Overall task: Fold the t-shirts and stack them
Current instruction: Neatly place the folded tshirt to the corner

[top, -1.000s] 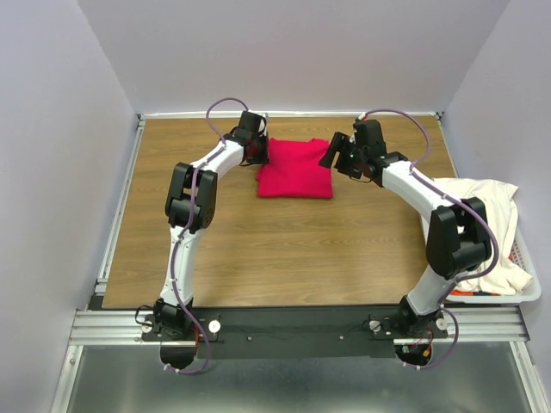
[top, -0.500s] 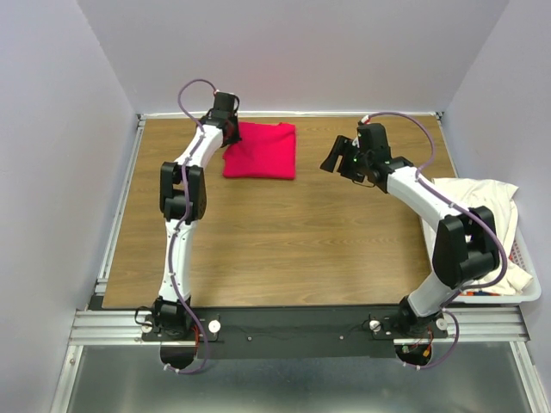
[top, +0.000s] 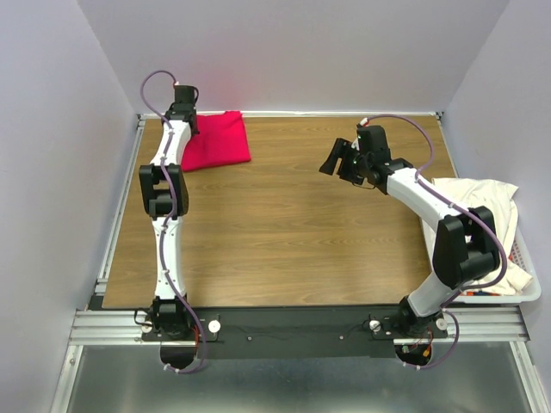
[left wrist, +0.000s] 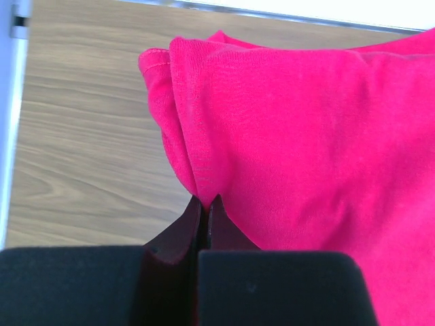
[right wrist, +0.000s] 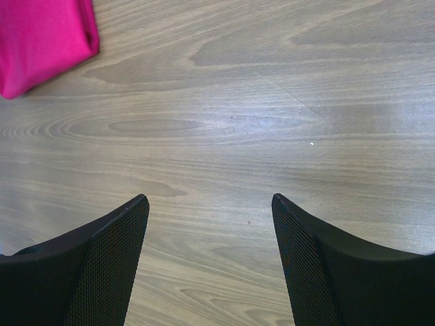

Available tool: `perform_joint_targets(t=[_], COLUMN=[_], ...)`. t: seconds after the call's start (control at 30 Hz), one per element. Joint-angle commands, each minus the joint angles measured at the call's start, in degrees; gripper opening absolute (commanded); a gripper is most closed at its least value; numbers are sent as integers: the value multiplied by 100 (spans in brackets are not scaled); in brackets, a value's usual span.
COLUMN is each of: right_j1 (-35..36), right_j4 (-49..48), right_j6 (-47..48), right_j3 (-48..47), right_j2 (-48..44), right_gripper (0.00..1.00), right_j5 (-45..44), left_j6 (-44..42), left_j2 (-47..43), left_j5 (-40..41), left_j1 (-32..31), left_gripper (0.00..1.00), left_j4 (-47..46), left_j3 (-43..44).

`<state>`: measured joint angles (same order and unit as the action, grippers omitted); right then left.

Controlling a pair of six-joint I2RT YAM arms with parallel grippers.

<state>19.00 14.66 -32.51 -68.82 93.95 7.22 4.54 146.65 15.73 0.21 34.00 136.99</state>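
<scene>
The folded red t-shirt (top: 217,141) lies at the far left corner of the table. My left gripper (top: 188,129) is shut on its left edge; in the left wrist view the red t-shirt (left wrist: 306,136) fills the right part of the frame with its edge pinched between my jaws (left wrist: 204,201). My right gripper (top: 331,160) is open and empty above bare wood at the middle right (right wrist: 209,201). A corner of the red t-shirt (right wrist: 41,41) shows at the top left of the right wrist view. The cream-white t-shirt (top: 482,215) hangs over the basket at the right.
The white slatted laundry basket (top: 529,288) stands at the table's right edge, beside the right arm. A metal rail (top: 120,198) runs along the left edge of the table. Purple walls close in the back and sides.
My left gripper has dragged the folded red t-shirt from the middle back of the table to the far left corner. My right gripper has stayed open near the middle right.
</scene>
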Motion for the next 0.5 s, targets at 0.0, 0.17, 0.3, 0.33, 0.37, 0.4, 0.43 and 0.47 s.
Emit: perform_joint_targets(t=[0.0,0.17,0.3,0.33,0.37,0.4,0.43,0.47], right_j1=[7,33,42,51,59,59,86,95], right_j4=[-15,-15,-15,-15,-15,-15,-24,-15], right_j6=[17,26,17,26,17,17,17,26], right_j3=[0,9,-35,-53,-70,-105,-114,-132], right_j2=[79,211,352,378,404,439,483,501], right_gripper=[79,79,79,79,79,79,79,79], right_j5=[183,174,227,227,244,253,253,245], left_j6=[-322,-365,-366,-348,-339,-322,-313,-313], left_j2=[250,338,426,435,435,435,435,400], left_j5=[291,300,203,177,133,54,36,105], left_j1=[312,585,761,796,831,858,867,867], left_gripper=[0,0,0,0,0,0,6,9], left_j4=[98,-86,-209,-253,-297,-332,-402,-429], left_j3=[459,601,759,829,847,864,873,873])
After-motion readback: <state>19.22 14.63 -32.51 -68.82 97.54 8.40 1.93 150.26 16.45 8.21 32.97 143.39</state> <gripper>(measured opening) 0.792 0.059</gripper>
